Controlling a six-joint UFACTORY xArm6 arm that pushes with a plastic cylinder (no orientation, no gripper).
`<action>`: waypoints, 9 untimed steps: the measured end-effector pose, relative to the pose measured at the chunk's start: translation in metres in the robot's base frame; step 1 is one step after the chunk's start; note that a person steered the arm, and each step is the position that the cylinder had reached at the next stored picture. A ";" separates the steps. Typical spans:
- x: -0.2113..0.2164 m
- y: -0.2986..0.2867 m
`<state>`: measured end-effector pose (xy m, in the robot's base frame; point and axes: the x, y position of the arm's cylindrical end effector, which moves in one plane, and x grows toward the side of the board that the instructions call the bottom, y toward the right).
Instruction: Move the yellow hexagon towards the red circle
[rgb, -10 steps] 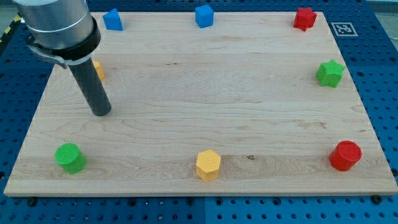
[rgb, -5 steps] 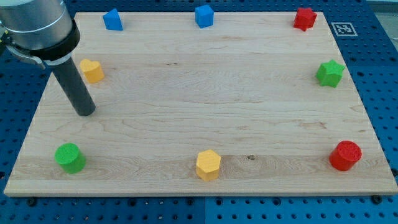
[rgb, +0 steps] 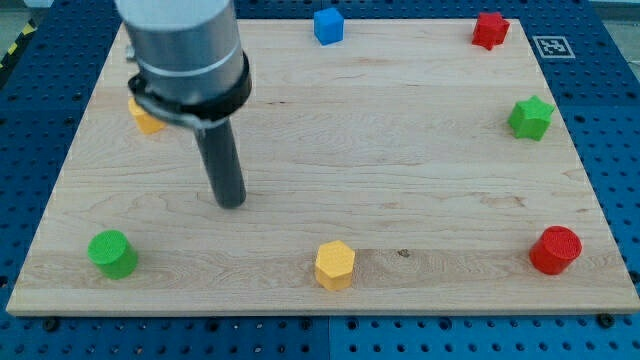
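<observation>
On the board (rgb: 400, 150) sit two yellow, two red, two green blocks, two blue ones (rgb: 328, 25); no claw shows.

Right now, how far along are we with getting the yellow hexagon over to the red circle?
Nothing looks done yet: the yellow hexagon sits near the view's bottom edge, far to the left of the red circle, with bare board between them. In hand: my tip rests up and to the left of the hexagon, not touching it. Left: getting behind the hexagon on its left side and pushing it rightward.
</observation>
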<state>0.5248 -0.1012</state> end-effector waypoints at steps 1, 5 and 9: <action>0.053 0.001; 0.082 0.043; 0.078 0.125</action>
<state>0.6031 0.0235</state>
